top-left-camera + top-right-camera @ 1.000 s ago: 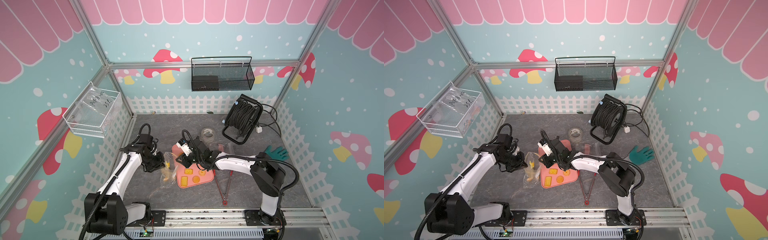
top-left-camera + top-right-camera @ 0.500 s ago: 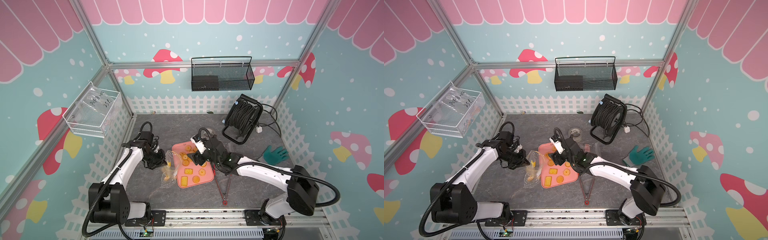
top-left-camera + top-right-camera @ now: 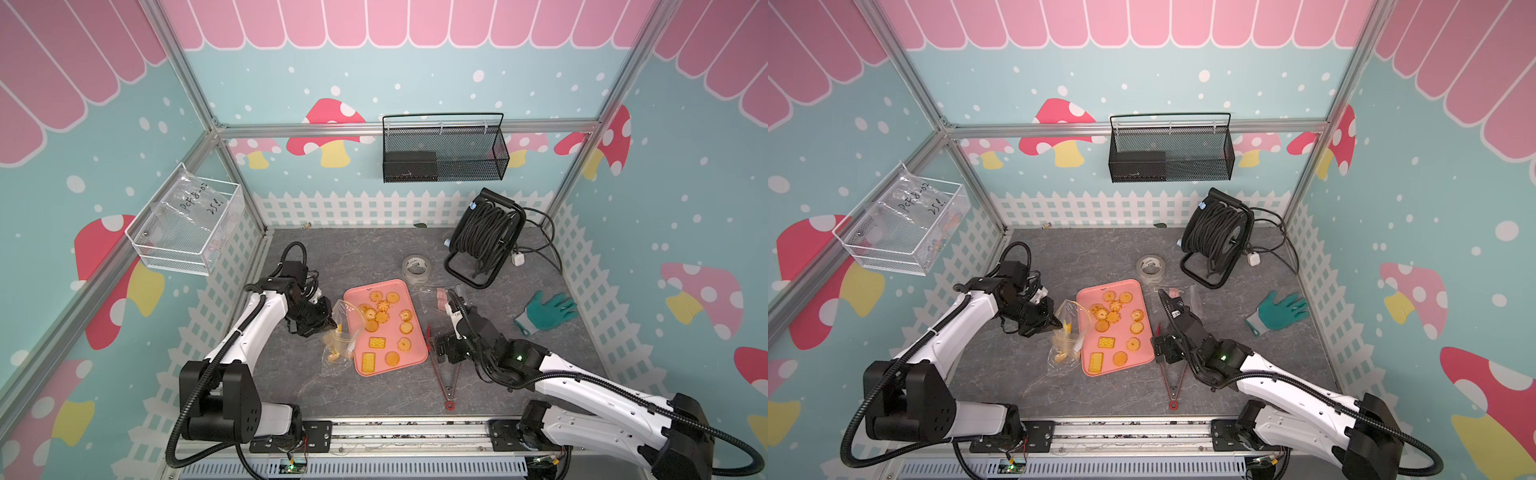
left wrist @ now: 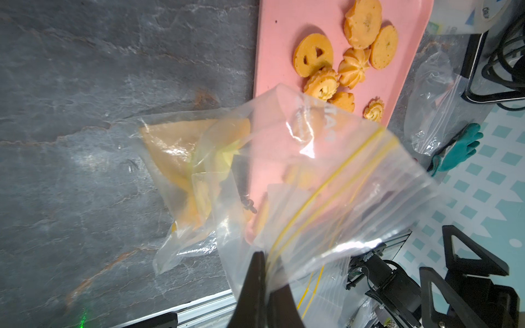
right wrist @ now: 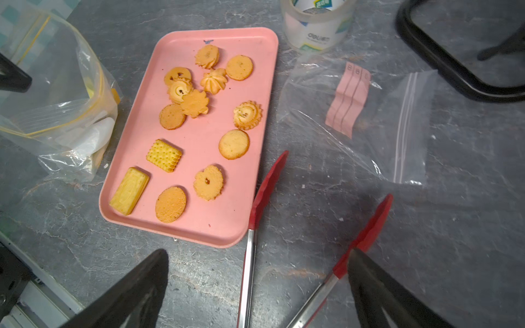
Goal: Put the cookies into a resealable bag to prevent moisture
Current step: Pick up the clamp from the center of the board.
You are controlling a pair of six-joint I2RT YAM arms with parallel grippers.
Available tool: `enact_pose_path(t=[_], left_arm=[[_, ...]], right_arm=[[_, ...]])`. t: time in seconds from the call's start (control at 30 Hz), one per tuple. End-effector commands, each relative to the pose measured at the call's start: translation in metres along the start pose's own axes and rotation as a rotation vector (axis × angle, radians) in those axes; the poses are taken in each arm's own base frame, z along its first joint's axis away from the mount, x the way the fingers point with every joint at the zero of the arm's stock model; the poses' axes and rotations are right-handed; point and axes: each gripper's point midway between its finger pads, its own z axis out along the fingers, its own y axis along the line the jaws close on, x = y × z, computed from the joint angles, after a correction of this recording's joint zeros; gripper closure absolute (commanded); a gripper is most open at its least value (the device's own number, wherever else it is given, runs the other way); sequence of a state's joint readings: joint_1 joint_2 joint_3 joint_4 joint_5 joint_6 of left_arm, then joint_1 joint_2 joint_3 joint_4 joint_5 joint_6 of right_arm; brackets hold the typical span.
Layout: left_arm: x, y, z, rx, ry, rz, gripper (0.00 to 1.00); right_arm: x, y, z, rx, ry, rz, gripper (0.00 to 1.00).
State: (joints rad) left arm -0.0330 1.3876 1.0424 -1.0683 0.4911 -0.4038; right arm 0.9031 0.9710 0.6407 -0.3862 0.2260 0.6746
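Jaws: left gripper (image 4: 262, 257) is clamping fully shut on the bag (image 4: 312, 176) rim at the yellow zip. Right gripper (image 5: 257, 255) is gaping wide, holding nothing. Left is lifting that rim so the mouth is standing open and facing the tray (image 5: 264, 85), just beside its edge. I'd guess that's for a short transfer path. Cookies (image 5: 195, 102) are lying on the tray, a cluster at one end and the rest spread out, none in either gripper. Some yellow pieces are sitting in the bag bottom; can't tell what they are. Right is hovering over the tongs (image 5: 267, 184), which are lying splayed on the table (image 5: 298, 215) beside the tray's other edge, one arm running between the open jaws. Looks like it's lining up to grab the tongs, likely because the cookies are too flat and brittle for bare jaws.
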Motion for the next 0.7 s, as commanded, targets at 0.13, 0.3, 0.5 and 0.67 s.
enact_pose_path(t=[0.13, 0.3, 0.5, 0.67], left_arm=[[-0.005, -0.004, -0.002, 0.016, -0.009, 0.034, 0.99], [-0.009, -0.003, 0.003, 0.009, 0.008, 0.027, 0.99], [-0.013, -0.008, 0.001, 0.014, 0.011, 0.039, 0.99], [-0.012, -0.003, 0.003, -0.018, 0.041, 0.05, 0.99]], right_arm=[[0.071, -0.017, 0.009, -0.006, 0.159, 0.156, 0.0], [0.105, -0.014, 0.011, -0.038, 0.24, 0.153, 0.01], [0.106, -0.001, 0.017, -0.065, 0.218, 0.102, 0.0], [0.119, -0.002, 0.029, -0.008, 0.267, 0.076, 0.0]])
